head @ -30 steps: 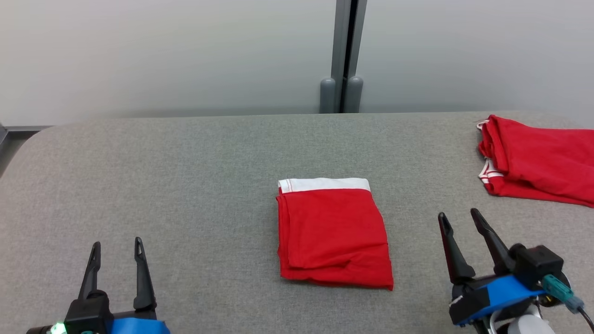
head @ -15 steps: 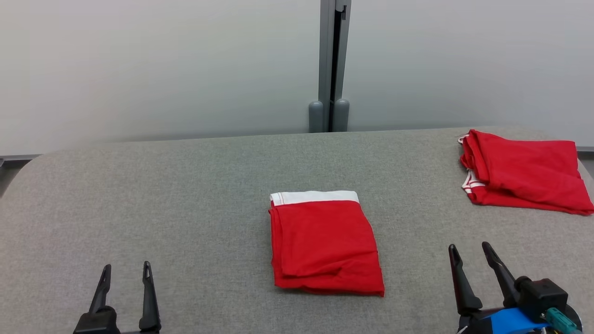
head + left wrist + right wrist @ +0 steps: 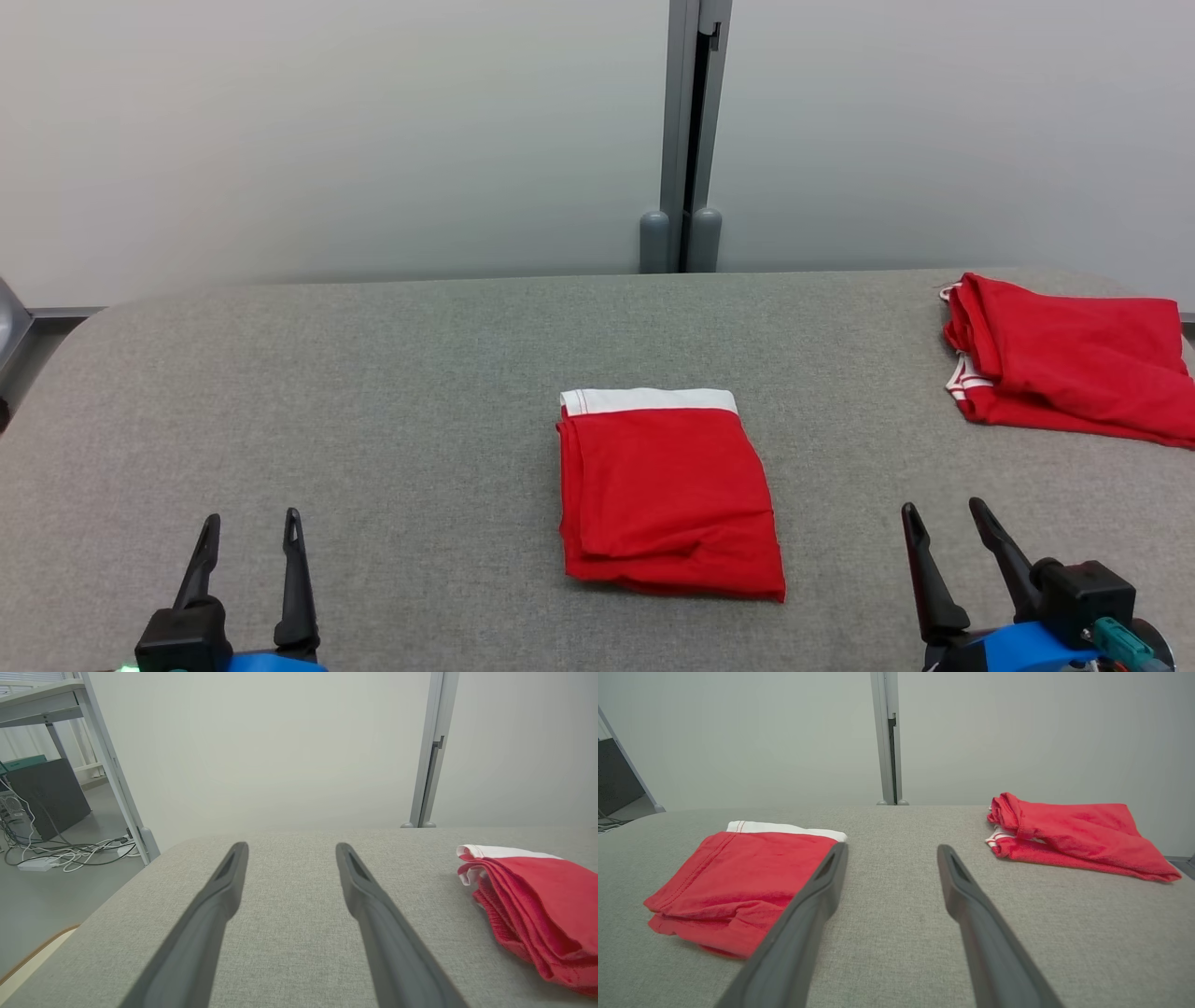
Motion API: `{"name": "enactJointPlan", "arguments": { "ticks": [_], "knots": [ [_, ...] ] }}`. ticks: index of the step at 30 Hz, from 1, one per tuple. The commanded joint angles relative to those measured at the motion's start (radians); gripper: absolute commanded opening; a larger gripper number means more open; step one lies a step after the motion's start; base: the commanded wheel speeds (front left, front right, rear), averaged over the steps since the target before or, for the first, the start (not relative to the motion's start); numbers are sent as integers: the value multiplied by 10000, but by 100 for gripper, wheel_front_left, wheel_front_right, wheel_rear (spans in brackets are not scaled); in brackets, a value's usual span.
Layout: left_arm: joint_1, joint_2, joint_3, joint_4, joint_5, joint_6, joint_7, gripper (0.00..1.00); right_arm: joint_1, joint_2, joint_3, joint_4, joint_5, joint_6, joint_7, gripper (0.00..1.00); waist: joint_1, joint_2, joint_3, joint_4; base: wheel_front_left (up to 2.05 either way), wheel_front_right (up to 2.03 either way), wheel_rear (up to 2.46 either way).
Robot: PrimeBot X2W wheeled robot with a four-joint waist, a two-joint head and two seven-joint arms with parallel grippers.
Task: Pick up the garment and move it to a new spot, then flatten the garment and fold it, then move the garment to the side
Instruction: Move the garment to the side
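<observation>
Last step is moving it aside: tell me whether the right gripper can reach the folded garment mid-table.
Probably yes. The right gripper is open and empty, the folded garment lies just to its left, with bare table between them.

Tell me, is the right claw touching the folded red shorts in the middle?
Apart. The head view shows a strip of bare grey table top between the right claw and the folded red shorts.
</observation>
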Motion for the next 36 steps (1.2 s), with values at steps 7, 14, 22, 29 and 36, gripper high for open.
{"name": "enactJointPlan", "arguments": {
  "ticks": [7,14,22,29,36],
  "knots": [
    [-72,105,6,-108,-90,130,20,100,224,36,37,-39,90,2,63,100,0,0,43,-57,0,0,0],
    [-113,160,-17,-110,-134,181,-18,100,202,37,84,59,190,2,77,100,0,0,61,-53,0,0,0],
    [-218,144,-135,-146,-202,262,5,100,-864,39,551,597,251,2,94,100,0,0,216,56,0,0,0],
    [-509,138,-282,-215,-181,279,3,100,-3214,-23,1470,1738,413,2,547,100,0,0,652,334,0,0,0],
    [-976,-5,-501,-140,-210,377,-122,100,-4886,-347,2023,3948,513,2,895,100,0,0,1356,686,0,0,0]
  ]
}}
